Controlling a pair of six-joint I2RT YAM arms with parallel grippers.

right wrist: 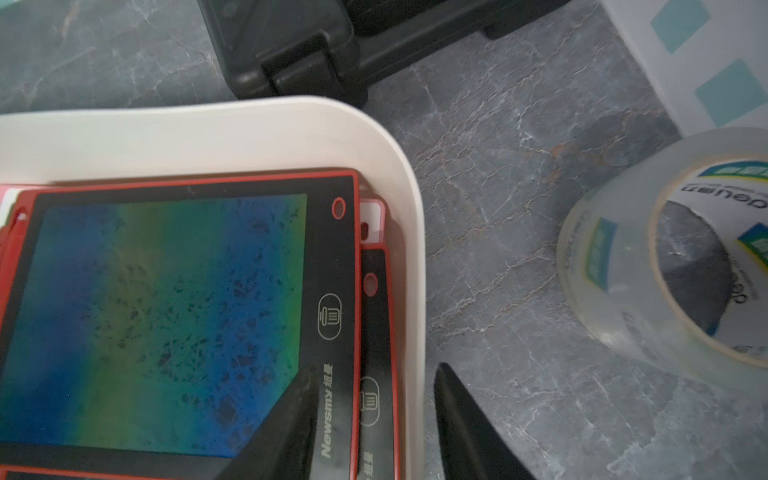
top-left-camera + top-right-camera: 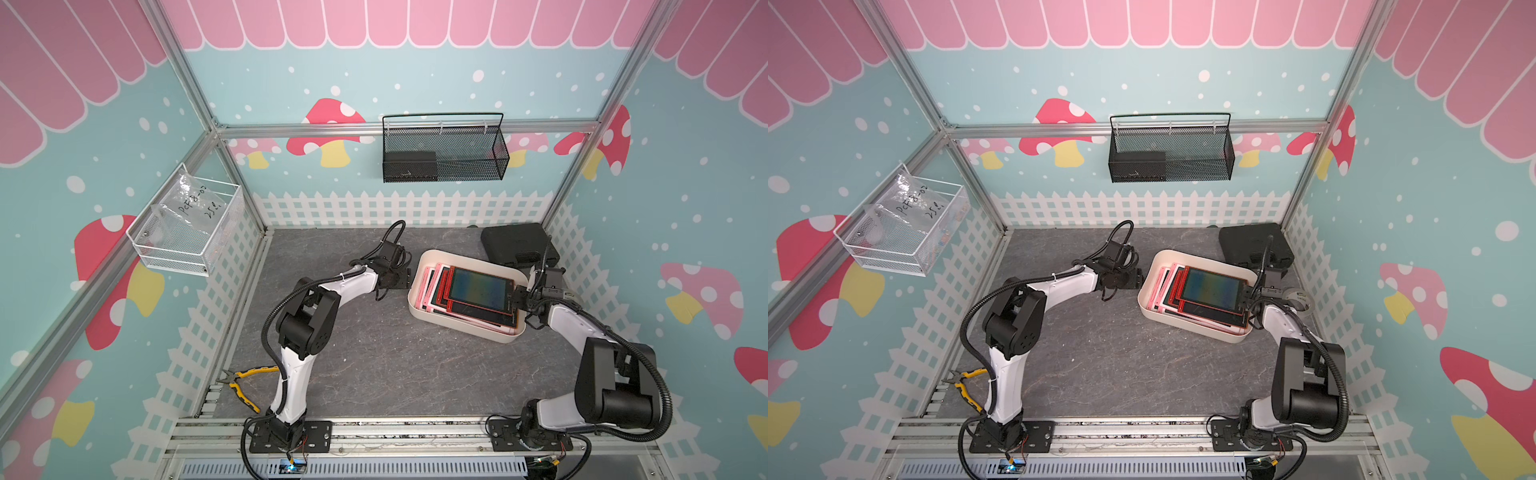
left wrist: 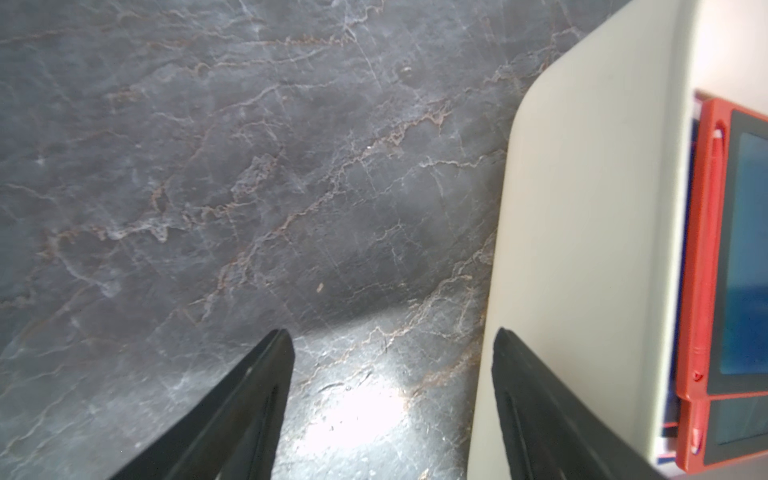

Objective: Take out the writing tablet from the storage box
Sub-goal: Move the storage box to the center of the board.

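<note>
The cream-white storage box (image 2: 457,326) lies right of the table's middle and holds a slanted stack of several writing tablets. The top tablet (image 2: 478,291) has a red frame and a dark blue-green screen (image 1: 166,311). My right gripper (image 1: 376,366) is at the box's right end, jaws part-way apart. One finger lies over the top tablet's black border. The other is outside the box wall (image 1: 249,137). My left gripper (image 3: 393,332) stands open just outside the box's left wall (image 3: 582,249), with only table between its fingers.
A black hard case (image 2: 513,243) sits behind the box at the back right. A clear tape roll (image 1: 665,257) stands right of the box, near the right arm. Yellow-handled pliers (image 2: 245,382) lie by the left arm's base. A black mesh basket (image 2: 444,153) hangs on the back wall.
</note>
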